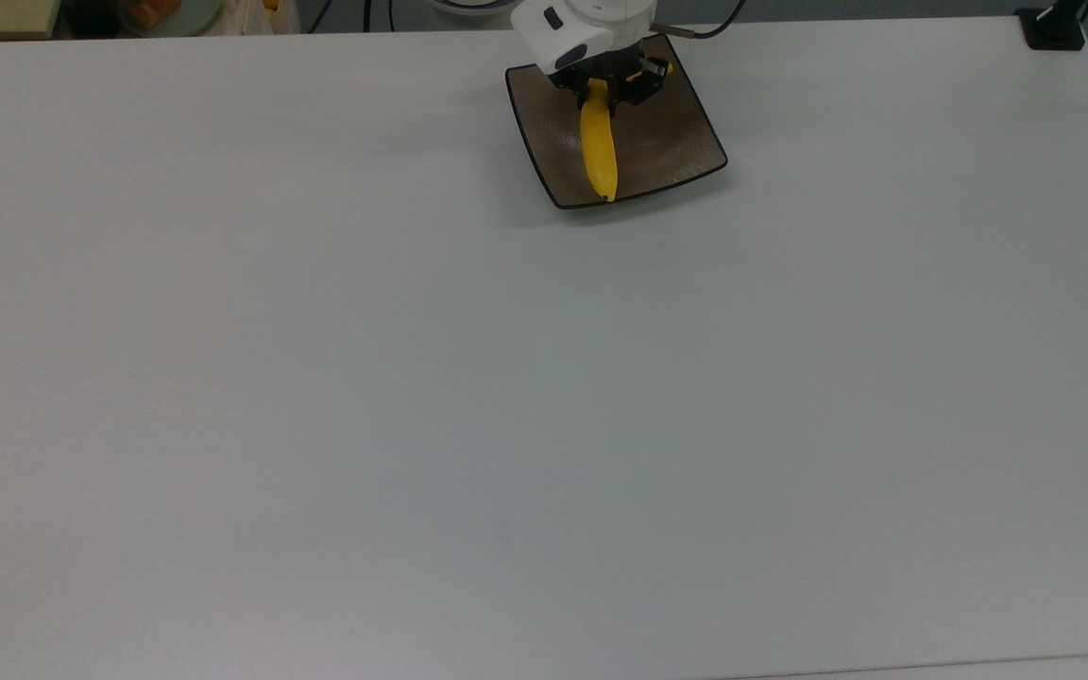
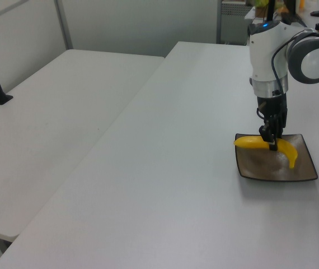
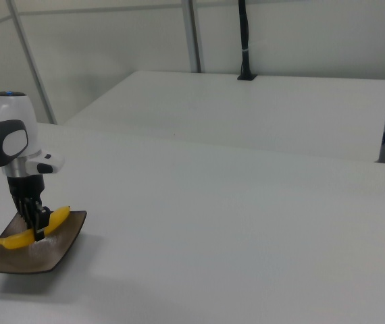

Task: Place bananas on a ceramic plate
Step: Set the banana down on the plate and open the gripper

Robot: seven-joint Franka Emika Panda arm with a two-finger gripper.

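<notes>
One banana [image 2: 264,146] sits clamped at its middle in the jaws [image 2: 271,144], low over the ceramic plate [image 2: 302,170]. Open gently (both tips look near touching) so it settles on the plate beneath, not the tabletop [image 2: 165,168].

A wide, smooth white table [image 1: 412,378] carries a square, shallow, glossy brown-grey ceramic plate [image 1: 671,132] with a thin black rim. The plate sits flat near the table's far edge in the top view, right of that edge's middle, well away from every corner.
</notes>
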